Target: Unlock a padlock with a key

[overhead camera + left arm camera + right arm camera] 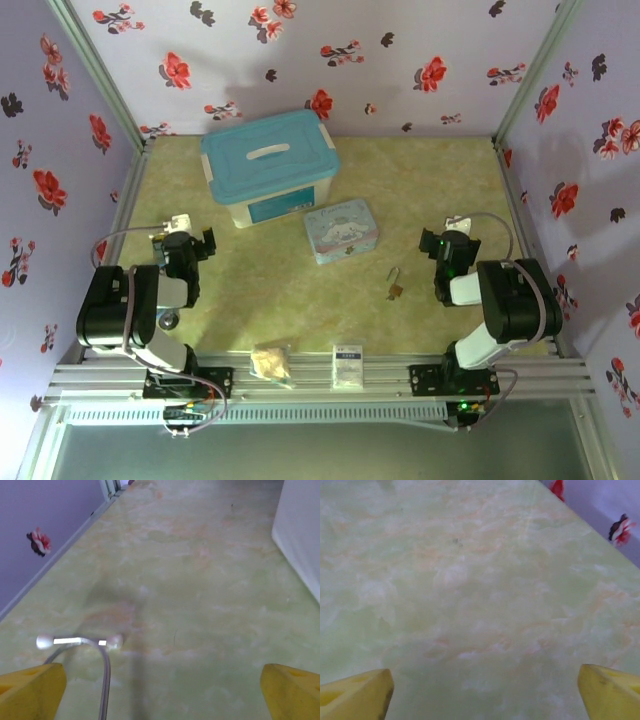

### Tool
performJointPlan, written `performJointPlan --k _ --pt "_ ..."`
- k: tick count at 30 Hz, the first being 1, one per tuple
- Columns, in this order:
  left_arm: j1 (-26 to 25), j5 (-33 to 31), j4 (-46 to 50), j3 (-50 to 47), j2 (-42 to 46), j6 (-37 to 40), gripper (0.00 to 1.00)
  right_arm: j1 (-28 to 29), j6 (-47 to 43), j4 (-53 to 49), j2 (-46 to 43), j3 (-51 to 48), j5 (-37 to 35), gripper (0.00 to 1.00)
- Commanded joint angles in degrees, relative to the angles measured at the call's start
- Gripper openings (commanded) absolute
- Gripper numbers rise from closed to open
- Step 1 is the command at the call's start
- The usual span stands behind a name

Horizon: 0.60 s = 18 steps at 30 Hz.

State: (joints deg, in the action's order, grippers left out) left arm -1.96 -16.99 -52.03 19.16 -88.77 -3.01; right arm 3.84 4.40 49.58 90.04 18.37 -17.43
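Observation:
The small brass padlock (396, 289) lies on the green table right of centre, its thin silver shackle pointing away from me. I cannot make out the key at this size. My right gripper (437, 246) rests low near the table's right side, a short way right of the padlock. In the right wrist view its yellow fingertips (355, 695) stand far apart over bare table, so the right gripper (485, 692) is open and holds nothing. My left gripper (200, 243) sits at the far left, open (162, 690) with nothing between its yellow fingertips (30, 692).
A white box with a blue lid (270, 165) stands at the back centre, and its wall (300, 540) is on the right of the left wrist view. A pastel cartoon tin (341, 229) lies in front of it. A white card packet (348, 365) and a tan bundle (272, 362) lie by the front rail. A grey cable (105, 680) crosses the left wrist view.

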Motion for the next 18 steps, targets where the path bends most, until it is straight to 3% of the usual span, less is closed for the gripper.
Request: performJointPlan --k 1,18 --pt "0.4 1.0 -1.2 2.5 0.0 0.0 1.00 -1.9 0.8 1.3 -0.7 3.7 4.1 0.99" --pt "0.1 0.8 -1.4 2.5 0.0 0.3 1.00 -2.9 0.8 0.8 -0.7 4.0 6.7 0.99"
